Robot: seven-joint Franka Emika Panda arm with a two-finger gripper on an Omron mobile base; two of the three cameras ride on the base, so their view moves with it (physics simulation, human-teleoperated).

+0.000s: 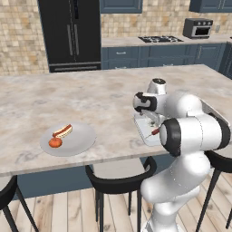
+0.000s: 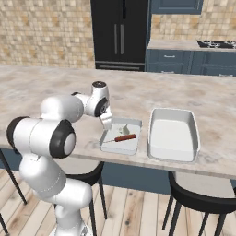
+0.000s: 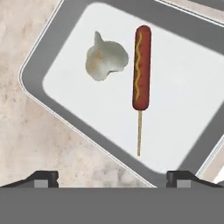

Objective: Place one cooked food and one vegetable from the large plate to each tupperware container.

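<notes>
Now, going left to right across your counter: the large plate sits near the front edge with the hot dog and the tomato on it, the two just beside each other. You should expect the tomato to be smooth, round and ready to roll or squirt out of the fingers, so take it across its widest middle with a gentle squeeze. The hot dog's bun looks soft and will likely dent; grip it across the short width at mid-length, not by an end. Next comes the small tupperware container, already holding the pale lumpy vegetable and the sausage on a stick, lying side by side and slightly apart. Your gripper hovers just above this tray; its fingers stand wide apart with nothing between them. Furthest right, the larger tupperware container stands just beside the small one and looks unfilled, so the plate's pair likely belongs there.
</notes>
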